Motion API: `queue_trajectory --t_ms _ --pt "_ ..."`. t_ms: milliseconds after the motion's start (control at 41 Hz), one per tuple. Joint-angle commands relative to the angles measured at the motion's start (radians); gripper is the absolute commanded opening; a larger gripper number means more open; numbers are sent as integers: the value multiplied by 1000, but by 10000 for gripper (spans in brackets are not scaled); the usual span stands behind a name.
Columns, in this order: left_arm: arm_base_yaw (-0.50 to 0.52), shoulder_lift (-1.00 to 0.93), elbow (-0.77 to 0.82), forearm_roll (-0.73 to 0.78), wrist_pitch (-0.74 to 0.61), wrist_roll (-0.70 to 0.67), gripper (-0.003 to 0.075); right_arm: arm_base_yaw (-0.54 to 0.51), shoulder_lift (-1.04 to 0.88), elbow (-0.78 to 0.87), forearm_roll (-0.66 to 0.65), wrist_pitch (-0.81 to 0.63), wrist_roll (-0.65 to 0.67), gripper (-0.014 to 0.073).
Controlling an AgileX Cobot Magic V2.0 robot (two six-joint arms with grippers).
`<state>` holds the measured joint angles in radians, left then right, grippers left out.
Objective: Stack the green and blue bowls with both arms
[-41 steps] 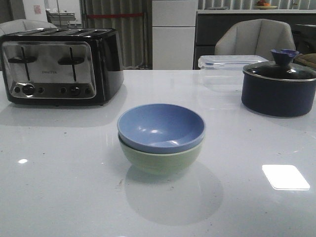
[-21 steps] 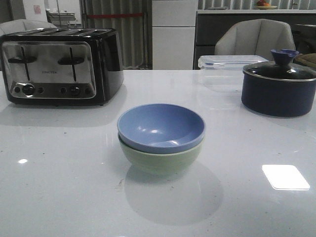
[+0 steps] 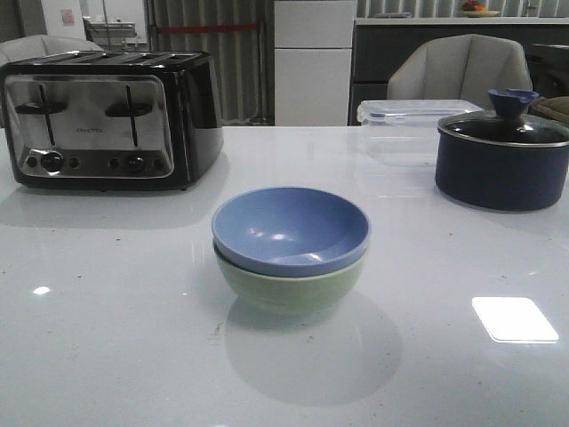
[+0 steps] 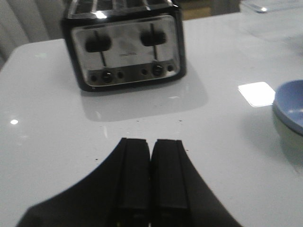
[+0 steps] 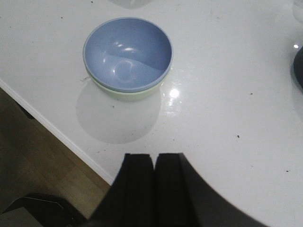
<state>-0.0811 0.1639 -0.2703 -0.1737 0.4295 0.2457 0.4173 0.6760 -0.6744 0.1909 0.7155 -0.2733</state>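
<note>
The periwinkle blue bowl (image 3: 291,229) sits nested inside the pale sage green bowl (image 3: 289,286) at the middle of the white table. Both show in the right wrist view, blue bowl (image 5: 128,52) over green bowl (image 5: 130,93), and at the edge of the left wrist view, blue bowl (image 4: 290,104) over green bowl (image 4: 292,138). My left gripper (image 4: 151,141) is shut and empty, held over bare table in front of the toaster and left of the bowls. My right gripper (image 5: 154,155) is shut and empty, above the table's edge, apart from the bowls. Neither gripper shows in the front view.
A black and chrome toaster (image 3: 107,116) stands at the back left, also in the left wrist view (image 4: 124,45). A dark navy pot with glass lid (image 3: 502,151) and a clear plastic box (image 3: 404,124) stand at the back right. The table edge (image 5: 57,132) runs near my right gripper.
</note>
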Motion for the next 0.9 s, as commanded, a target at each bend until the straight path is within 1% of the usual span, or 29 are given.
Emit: queue_trajectory --t_ms 0,73,219,341,439,877 --pt "49 -92 67 -45 -159 -9 98 -4 0 -27 13 -67 -9 5" --pt "55 -148 127 -47 -219 -23 98 -4 0 -27 13 -67 -9 5" --pt "55 -188 206 106 -299 -215 98 -4 0 -27 13 -67 -9 5" --pt "55 -188 249 193 -382 -283 98 -4 0 -27 13 -68 -9 5" --pt "55 -188 284 196 -473 -285 98 -4 0 -27 13 -68 -9 5" --pt "55 -188 281 196 -467 -285 98 -4 0 -27 13 -68 -9 5"
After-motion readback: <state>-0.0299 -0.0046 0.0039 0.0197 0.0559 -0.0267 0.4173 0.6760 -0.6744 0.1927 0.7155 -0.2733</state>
